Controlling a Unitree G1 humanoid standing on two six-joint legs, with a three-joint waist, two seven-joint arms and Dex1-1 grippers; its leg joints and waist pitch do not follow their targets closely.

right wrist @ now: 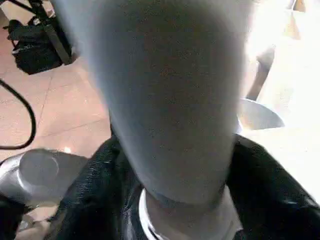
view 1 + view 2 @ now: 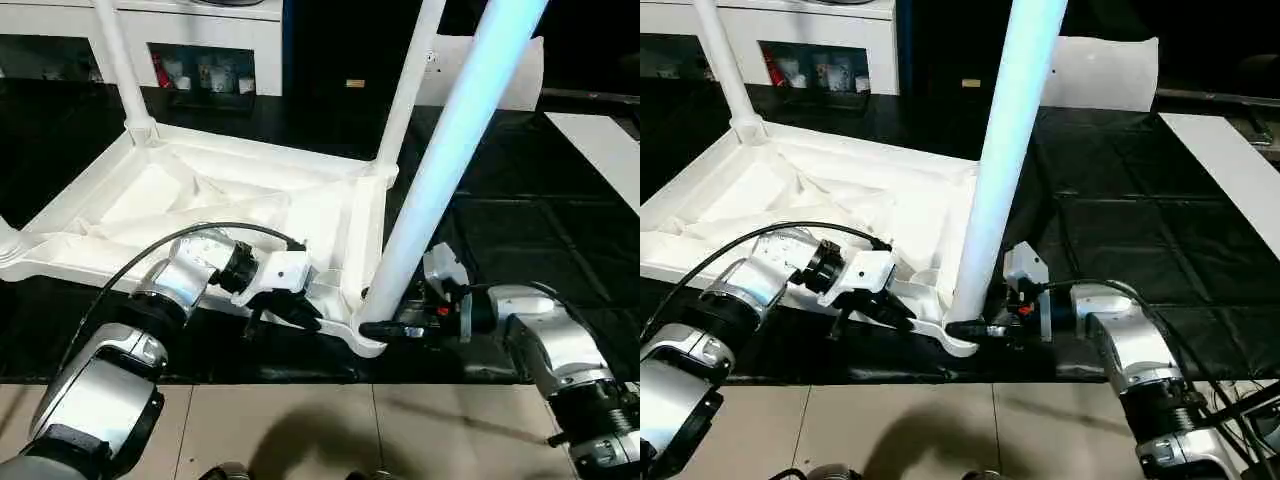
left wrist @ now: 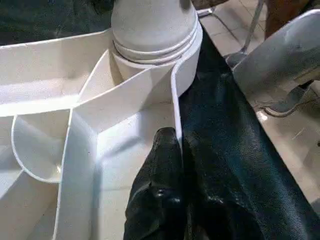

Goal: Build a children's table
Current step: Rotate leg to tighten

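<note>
A home-like room: a white cabinet (image 2: pixel 200 45) with glass doors, tiled floor (image 2: pixel 330 430).

The head views are evenly lit from above, and the dark mat (image 2: pixel 520 190) is left almost black with faint sheen along its creases. The nearest leg (image 2: pixel 450 150) is overexposed and tinged blue. Soft shadows are cast on the floor tiles (image 2: pixel 330 430) in the foreground. In the right wrist view the leg is rendered as a blur, and the upper corner is washed out by glare. The ribs of the tabletop (image 3: pixel 85 135) are shown sharply in the left wrist view.
</note>
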